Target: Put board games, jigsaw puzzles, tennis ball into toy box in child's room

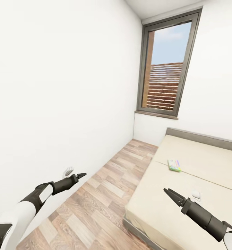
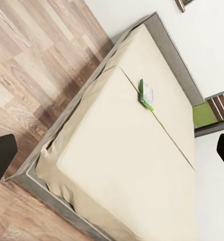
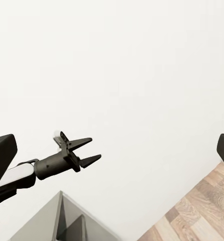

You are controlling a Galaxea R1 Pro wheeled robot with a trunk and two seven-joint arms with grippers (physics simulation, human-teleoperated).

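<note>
Your head camera looks forward and down from standing height, toward the window (image 1: 166,66) corner. Your left wrist camera looks down across the bed (image 1: 185,180), well above it; both share the mattress. Your right wrist camera faces the white wall (image 3: 122,65).

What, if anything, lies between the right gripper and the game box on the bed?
Nothing visible does. The right gripper hangs empty over the bed's near part, and only bare mattress stretches from there to the game box farther up the bed.
</note>
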